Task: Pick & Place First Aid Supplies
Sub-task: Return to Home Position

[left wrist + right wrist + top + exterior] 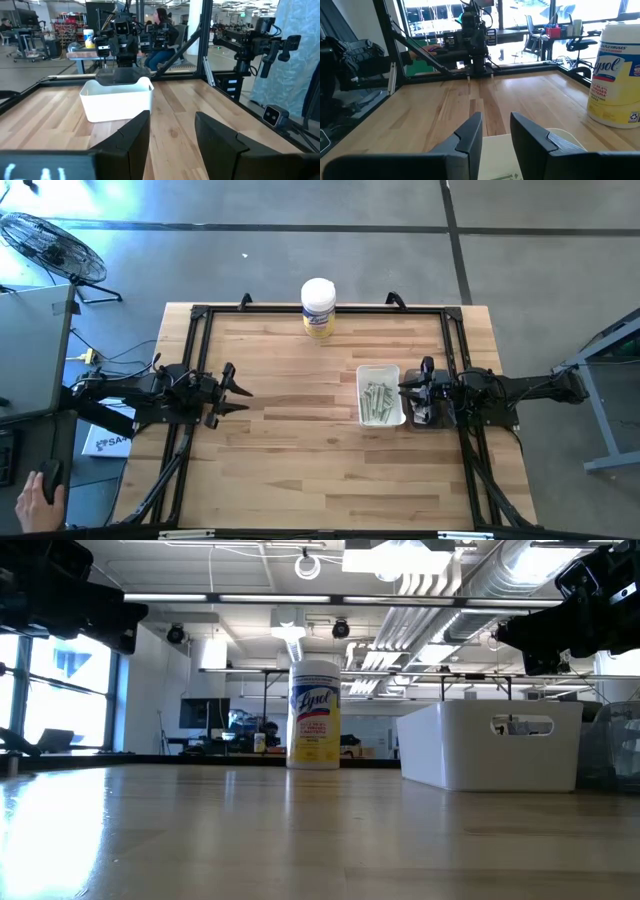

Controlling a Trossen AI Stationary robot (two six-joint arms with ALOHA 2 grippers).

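Appearing all but finished, the sorting is leaving no packets showing on the pale wood-plank tabletop. The narrow green-white bandage strips are lying heaped inside the smooth, round-cornered white plastic bin, while the dark bin just beside it is sitting mostly under the right arm, a few white packets showing inside. The left gripper is hovering spread and empty near the table's left side and the right gripper is hanging spread and empty over the bins, so probably only parking the arms is remaining.
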